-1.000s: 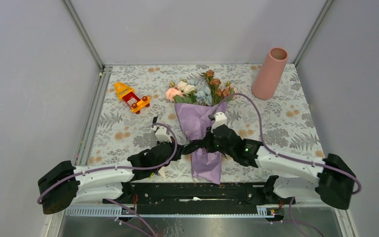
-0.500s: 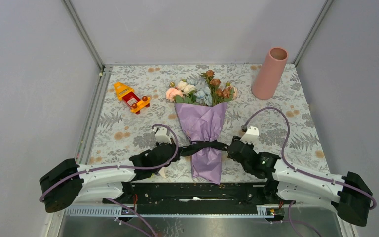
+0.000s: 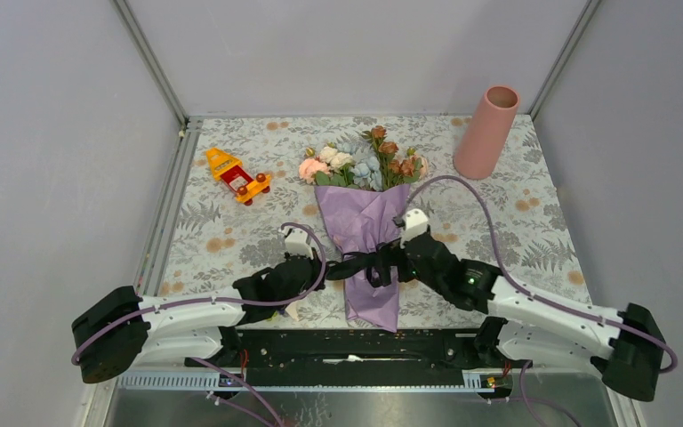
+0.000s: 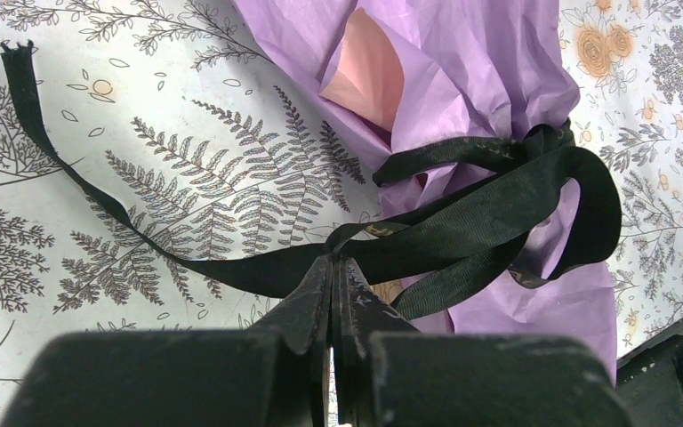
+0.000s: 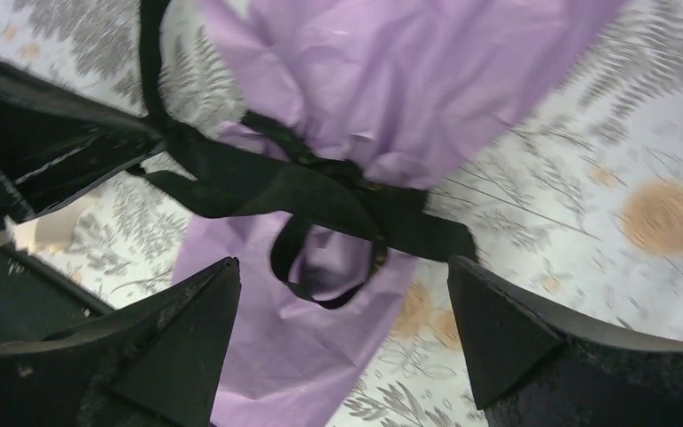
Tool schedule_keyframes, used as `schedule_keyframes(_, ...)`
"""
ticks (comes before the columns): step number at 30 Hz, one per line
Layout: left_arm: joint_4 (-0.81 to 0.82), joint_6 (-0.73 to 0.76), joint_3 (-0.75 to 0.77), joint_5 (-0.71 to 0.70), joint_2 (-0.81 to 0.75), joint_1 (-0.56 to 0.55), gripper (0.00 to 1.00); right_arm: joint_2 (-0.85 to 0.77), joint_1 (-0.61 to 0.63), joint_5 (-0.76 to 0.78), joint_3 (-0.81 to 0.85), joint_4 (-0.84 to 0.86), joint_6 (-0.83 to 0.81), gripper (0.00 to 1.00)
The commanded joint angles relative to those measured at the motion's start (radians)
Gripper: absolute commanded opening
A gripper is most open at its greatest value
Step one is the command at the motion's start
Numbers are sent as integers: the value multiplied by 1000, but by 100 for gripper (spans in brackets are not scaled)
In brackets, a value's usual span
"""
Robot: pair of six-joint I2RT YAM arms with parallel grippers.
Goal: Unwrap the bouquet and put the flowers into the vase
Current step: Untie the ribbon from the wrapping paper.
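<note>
Swinging back in from its own right, where it stood half a second ago with the ribbon (image 4: 462,222) stretched flat toward it, the right gripper (image 5: 342,267) now hangs over the waist of the bouquet (image 3: 362,222). Its fingers (image 5: 178,338) are spread wide, with nothing pinched between them. A second ago it sat clamped at that same waist. The left gripper (image 4: 333,262) has not moved through all three moments. It stays closed on a strand of the ribbon, just left of the wrapped stem. The bouquet itself has hardly shifted.

The bouquet lies flat on the counter (image 3: 516,231), directly beneath the open right gripper and just ahead and right of the left one. Its crinkled paper (image 5: 391,80) is purple outside, and one fold turned back near the left gripper shows pink. The black ribbon still circles the narrow waist, but loosely. One loop droops below the band under the right gripper, and a long free tail trails away to the left of the left gripper. The flowers (image 3: 360,163), peach, cream, pale blue and rust, fan out of the wide end, well beyond both grippers. The vase (image 3: 486,132) stands upright, far ahead and to the right of the right gripper, apart from the bouquet.
</note>
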Motion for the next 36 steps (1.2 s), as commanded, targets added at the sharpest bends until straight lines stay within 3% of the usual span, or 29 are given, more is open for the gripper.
schedule_keyframes(1, 61, 2, 35, 24, -6, 8, 0, 146, -9, -221, 81, 149, -161, 92)
schedule_keyframes(7, 111, -28, 16, 38, -8, 9, 0, 351, -18, -256, 173, 209, -206, 84)
schedule_keyframes(14, 106, -30, 13, 38, -15, 10, 0, 469, -18, -200, 237, 201, -261, 74)
schedule_keyframes(22, 90, -35, 7, 30, -34, 11, 0, 501, -18, -160, 238, 199, -270, 55)
schedule_keyframes(28, 88, -36, 10, 29, -31, 11, 0, 489, -18, -172, 231, 181, -260, 34)
schedule_keyframes(29, 89, -36, 10, 28, -30, 12, 0, 481, -18, -175, 226, 180, -256, 34)
schedule_keyframes(33, 87, -36, 13, 33, -22, 15, 0, 431, -18, -222, 193, 191, -216, 52)
schedule_keyframes(36, 86, -33, 19, 41, -16, 18, 0, 383, -15, -288, 151, 251, -194, 58)
